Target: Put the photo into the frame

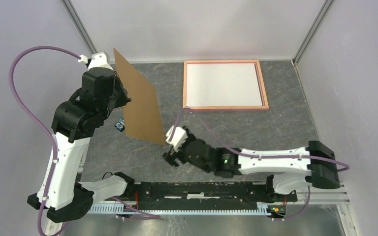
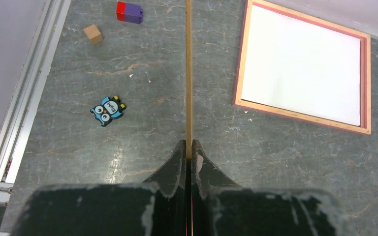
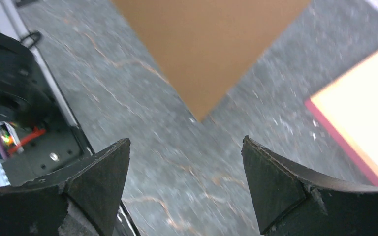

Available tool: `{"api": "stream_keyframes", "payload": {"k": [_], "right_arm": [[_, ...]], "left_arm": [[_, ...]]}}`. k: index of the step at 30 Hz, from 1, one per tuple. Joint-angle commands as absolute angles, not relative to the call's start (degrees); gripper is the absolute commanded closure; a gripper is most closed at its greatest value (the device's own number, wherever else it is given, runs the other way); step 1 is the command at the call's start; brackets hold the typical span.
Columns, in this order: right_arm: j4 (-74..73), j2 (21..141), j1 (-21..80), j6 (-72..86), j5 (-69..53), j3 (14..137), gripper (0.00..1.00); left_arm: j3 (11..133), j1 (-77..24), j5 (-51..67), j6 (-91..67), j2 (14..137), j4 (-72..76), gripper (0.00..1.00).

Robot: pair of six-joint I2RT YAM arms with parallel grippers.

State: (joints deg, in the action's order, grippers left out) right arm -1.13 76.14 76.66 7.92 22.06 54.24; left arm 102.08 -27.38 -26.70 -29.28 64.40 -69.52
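The salmon-pink frame (image 1: 263, 83) (image 2: 241, 59) (image 3: 342, 142) lies flat at the back right of the table. A white sheet (image 1: 224, 84) (image 2: 302, 64) fills it; this looks like the photo with its plain back up, and no printed side shows. My left gripper (image 2: 189, 147) (image 1: 123, 96) is shut on the edge of a plain brown backing board (image 1: 138, 98) (image 2: 188, 73) and holds it upright above the table, left of the frame. My right gripper (image 3: 186, 147) (image 1: 170, 152) hangs open and empty just below the board's lower corner (image 3: 211, 44).
Under the raised board, on the table's left part, lie a small blue owl figure (image 2: 107, 110) (image 1: 120, 125), a wooden cube (image 2: 93, 33) and a red-and-purple block (image 2: 129, 12). White walls close in the back and sides. The arms' rail (image 1: 202, 189) runs along the near edge.
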Motion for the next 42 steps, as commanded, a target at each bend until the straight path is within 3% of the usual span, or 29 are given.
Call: {"api": "stream_keyframes", "payload": {"k": [1, 11, 16, 28, 29, 31, 33, 35, 37, 38, 42], "right_arm": [[16.09, 84.17, 83.91, 0.49, 40.33, 60.75, 0.11], [35.03, 105.01, 91.08, -20.50, 65.76, 77.60, 0.13], [47.21, 109.38, 91.29, -28.63, 70.84, 78.80, 0.20], [50.66, 112.17, 92.03, -27.81, 73.45, 83.27, 0.69], [51.52, 112.60, 92.02, -28.75, 73.70, 83.63, 0.74], [54.28, 113.06, 92.02, -31.29, 74.47, 84.23, 0.87], [55.29, 112.39, 92.02, -31.89, 74.42, 83.80, 0.99], [58.63, 110.73, 92.07, -32.67, 74.51, 81.62, 1.00], [59.81, 108.33, 91.97, -32.16, 74.31, 79.43, 1.00], [59.77, 106.77, 92.00, -31.53, 74.07, 78.57, 1.00], [54.75, 99.17, 90.92, -22.07, 70.95, 73.30, 1.00]], "left_arm": [[103.70, -27.51, -26.61, -30.14, 65.01, -71.27, 0.98], [106.79, -27.51, -26.98, -29.77, 64.78, -72.67, 0.98], [106.72, -27.51, -26.55, -30.47, 64.24, -72.68, 0.98], [104.84, -27.51, -26.90, -32.11, 62.62, -67.74, 0.96], [105.13, -27.51, -26.32, -32.02, 62.71, -67.42, 0.90], [106.19, -27.56, -25.26, -31.37, 63.09, -67.34, 0.63], [106.95, -27.51, -24.44, -30.60, 62.96, -66.79, 0.54], [108.30, -27.51, -22.83, -29.08, 62.88, -65.89, 0.43], [110.98, -27.59, -21.39, -28.26, 62.98, -65.48, 0.20], [112.52, -27.55, -20.44, -27.85, 63.17, -65.48, 0.14], [118.28, -27.55, -18.42, -28.11, 63.44, -64.87, 0.00]]}}
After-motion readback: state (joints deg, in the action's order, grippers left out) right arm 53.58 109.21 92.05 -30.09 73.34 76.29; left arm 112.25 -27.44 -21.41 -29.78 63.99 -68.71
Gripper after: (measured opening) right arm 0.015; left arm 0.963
